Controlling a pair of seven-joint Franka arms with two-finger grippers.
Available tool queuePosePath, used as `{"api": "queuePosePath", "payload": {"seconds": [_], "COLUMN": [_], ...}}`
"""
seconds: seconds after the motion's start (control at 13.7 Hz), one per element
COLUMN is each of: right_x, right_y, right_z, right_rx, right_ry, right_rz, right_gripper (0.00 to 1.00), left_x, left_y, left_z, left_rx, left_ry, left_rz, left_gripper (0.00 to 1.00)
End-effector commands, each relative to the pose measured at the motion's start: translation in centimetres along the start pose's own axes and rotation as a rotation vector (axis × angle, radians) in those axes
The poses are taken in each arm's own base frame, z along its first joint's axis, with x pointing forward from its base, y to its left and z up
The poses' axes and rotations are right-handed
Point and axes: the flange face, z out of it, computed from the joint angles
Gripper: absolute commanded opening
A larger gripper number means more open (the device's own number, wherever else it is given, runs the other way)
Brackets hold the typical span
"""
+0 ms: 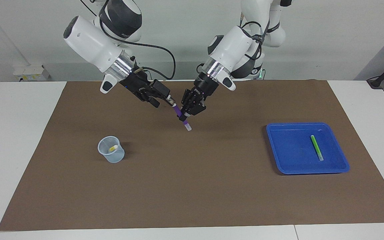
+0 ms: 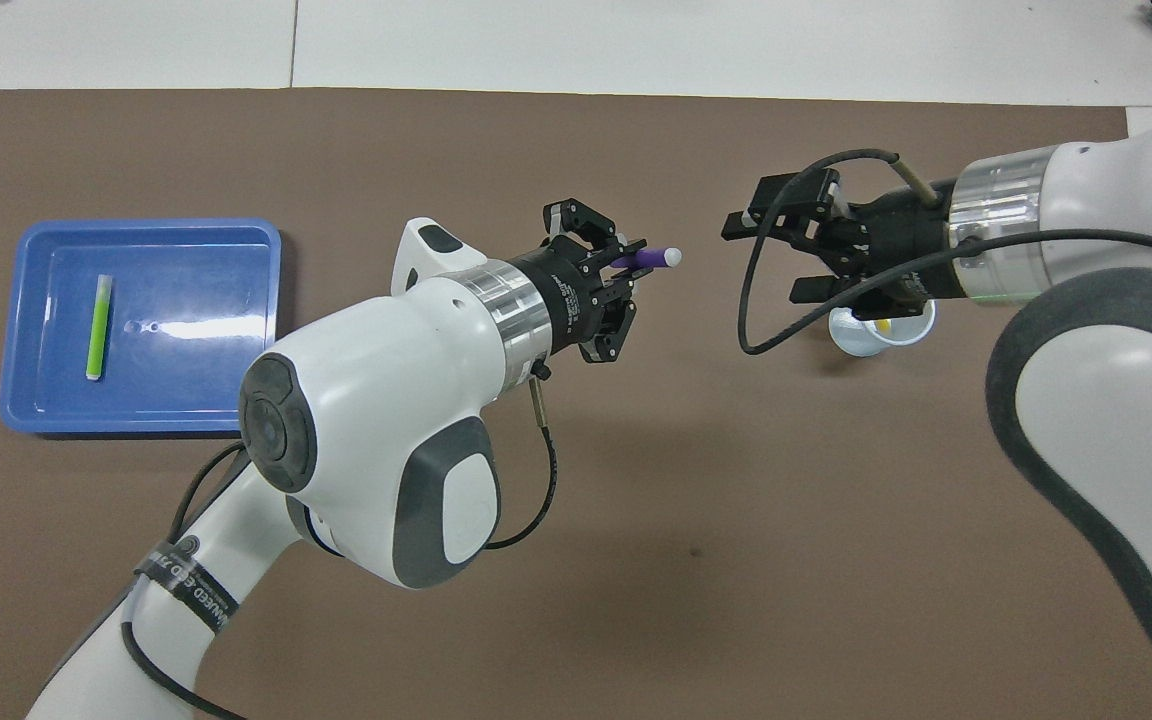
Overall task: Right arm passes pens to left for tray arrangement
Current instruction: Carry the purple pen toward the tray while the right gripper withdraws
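My left gripper (image 1: 187, 112) (image 2: 622, 268) is shut on the purple pen (image 1: 183, 120) (image 2: 648, 258) and holds it tilted above the mat, pale tip down. My right gripper (image 1: 164, 99) (image 2: 768, 256) is open just beside the pen's upper end, apart from it in the overhead view. The green pen (image 1: 317, 147) (image 2: 98, 327) lies in the blue tray (image 1: 278, 150) (image 2: 156, 410) toward the left arm's end. The yellow pen (image 1: 113, 148) (image 2: 881, 325) stands in the translucent cup (image 1: 107, 155) (image 2: 851, 340).
A brown mat (image 1: 192, 186) (image 2: 636, 600) covers the table's middle. The cup stands toward the right arm's end of it. White table shows around the mat.
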Motion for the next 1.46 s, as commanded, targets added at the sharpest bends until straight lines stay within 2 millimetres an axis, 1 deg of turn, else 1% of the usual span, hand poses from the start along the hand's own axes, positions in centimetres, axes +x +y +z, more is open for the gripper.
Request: {"api": "queuePosePath", "payload": {"seconds": [0.0, 0.15, 0.22, 0.29, 0.37, 0.44, 0.59, 0.66, 0.8, 0.95, 1.1, 1.17, 1.39], "right_x": [1.9, 2.8, 2.9, 3.0, 3.2, 3.5, 4.1, 4.3, 4.5, 4.2, 4.1, 4.3, 4.2], "right_y": [3.4, 6.0, 6.8, 7.9, 8.9, 9.7, 10.5, 11.1, 11.7, 11.9, 12.1, 12.4, 12.5], "right_z": [-2.5, -3.6, -3.9, -4.0, -4.6, -5.5, -7.2, -7.8, -8.1, -8.1, -8.5, -8.8, -9.2], "right_rx": [-0.099, -0.246, -0.337, -0.425, -0.488, -0.515, -0.530, -0.536, -0.536, -0.544, -0.545, -0.545, -0.545], "right_ry": [0.007, 0.005, 0.013, 0.016, 0.021, 0.012, 0.011, 0.016, 0.021, -0.009, -0.015, -0.007, -0.009], "right_rz": [-0.123, -0.226, -0.276, -0.304, -0.313, -0.323, -0.368, -0.363, -0.352, -0.352, -0.369, -0.365, -0.361], "right_gripper": [1.00, 1.00, 1.00, 1.00, 1.00, 1.00, 1.00, 1.00, 1.00, 1.00, 1.00, 1.00, 1.00], "left_x": [1.6, 3.2, 3.8, 4.5, 5.2, 5.8, 7.4, 8.4, 10.4, 12.5, 14.6, 15.3, 18.9], "left_y": [1.3, 2.2, 2.5, 2.7, 2.9, 3.1, 3.5, 3.5, 4.7, 5.5, 6.6, 6.9, 7.9], "left_z": [-0.3, -0.7, -0.9, -1.1, -1.3, -1.5, -2.3, -2.5, -3.9, -4.8, -5.8, -6.4, -8.8], "left_rx": [0.052, 0.088, 0.112, 0.139, 0.164, 0.192, 0.260, 0.308, 0.355, 0.402, 0.428, 0.450, 0.555], "left_ry": [0.038, 0.074, 0.090, 0.105, 0.130, 0.156, 0.191, 0.195, 0.199, 0.210, 0.270, 0.274, 0.247], "left_rz": [0.101, 0.175, 0.225, 0.249, 0.297, 0.344, 0.418, 0.472, 0.551, 0.625, 0.699, 0.732, 0.868], "left_gripper": [0.00, 0.00, 0.00, 0.00, 0.00, 0.00, 0.00, 0.00, 0.00, 0.00, 0.00, 0.00, 0.00]}}
